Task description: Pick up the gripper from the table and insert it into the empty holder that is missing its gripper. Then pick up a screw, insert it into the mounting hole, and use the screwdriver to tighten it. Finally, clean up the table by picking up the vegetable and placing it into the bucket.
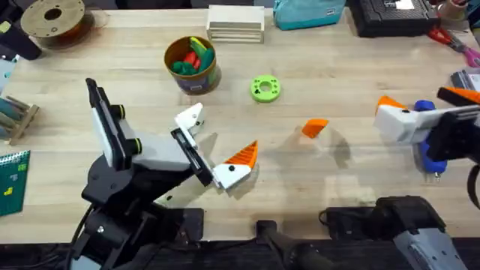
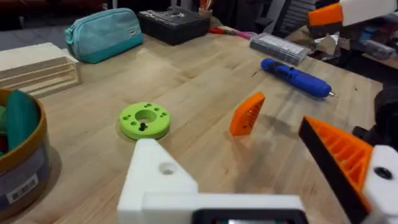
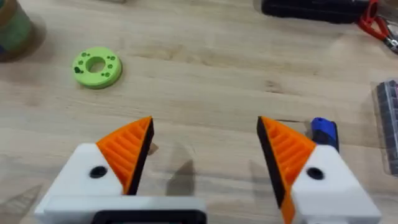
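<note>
On the table (image 1: 337,60), the gripper (image 1: 315,127) lies loose between both arms. Left gripper (image 1: 217,150), one holder (image 1: 189,118) bare, spread wide; right gripper (image 3: 205,155) released above the screwdriver (image 2: 297,78).

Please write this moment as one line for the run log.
gripper: loose on table | holder: empty | left gripper: open, holds nothing | right gripper: open, beside screwdriver | bucket: holds toy vegetables
</note>
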